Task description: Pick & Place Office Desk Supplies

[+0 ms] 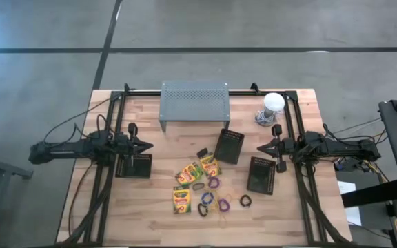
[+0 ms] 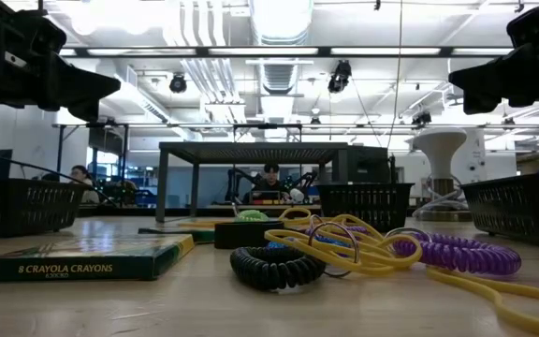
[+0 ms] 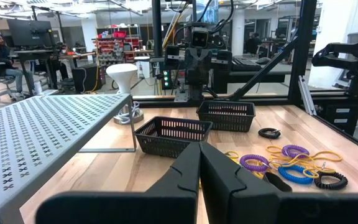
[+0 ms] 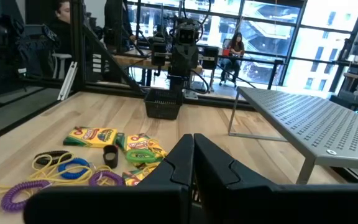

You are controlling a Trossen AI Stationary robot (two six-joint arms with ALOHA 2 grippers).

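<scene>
Three yellow-and-green crayon boxes point(image 1: 188, 173) point(image 1: 210, 165) point(image 1: 181, 200) lie flat on the wooden table, near its middle. Beside them, toward the near edge, lie purple point(image 1: 214, 182), blue point(image 1: 206, 198) and black point(image 1: 245, 200) elastic loops and thin yellow rubber bands point(image 2: 344, 245). My left gripper point(image 1: 148, 145) hangs level above the table's left part, shut, with nothing in it. My right gripper point(image 1: 259, 147) hangs level above the right part, shut and empty. Both point toward the middle, well above the supplies.
A grey perforated metal stand point(image 1: 194, 103) stands at the far middle, a white dome-shaped object point(image 1: 273, 103) at the far right. Three black mesh baskets point(image 1: 135, 165) point(image 1: 229, 146) point(image 1: 261, 175) sit around the supplies. People sit in the room beyond the table.
</scene>
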